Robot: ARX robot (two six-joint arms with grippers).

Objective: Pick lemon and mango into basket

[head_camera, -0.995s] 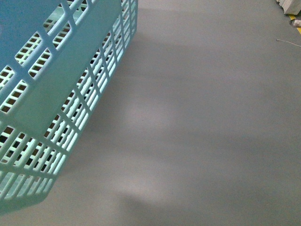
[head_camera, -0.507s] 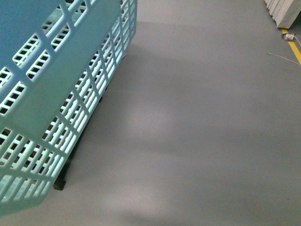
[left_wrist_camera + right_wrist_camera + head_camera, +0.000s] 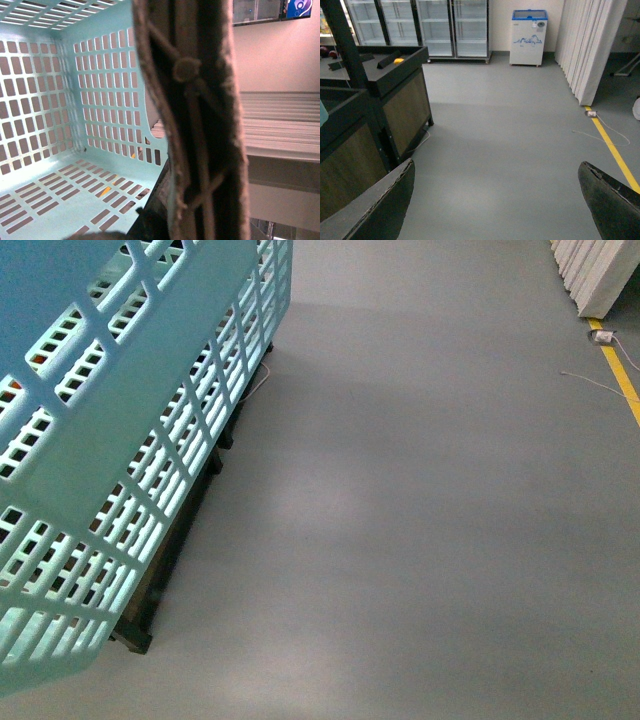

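Right claw [image 3: 496, 170] stands wide, fingers well apart with only grey floor between them; it holds nothing. Left claw: I cannot tell its state. The left wrist view is filled by the basket's brown handle [image 3: 200, 115], hard up against the lens, and no finger shows clearly.

Basket [image 3: 140, 400]: fills the near left of the front view, tilted. What I see of its inside is bare, no fruit. Judgement: stiff plastic, light, likely to swing on that handle.

Display stand [image 3: 400, 95]: dark, to the left of the right claw, near.

Yellow fruit [image 3: 398, 61]: one small piece on the stand's top, at its far end. Too small to say lemon or mango. Judgement: smooth, firm, light, prone to roll. I would close across its short middle, gently, from above. Nothing loaded yet, so the task looks near its start.
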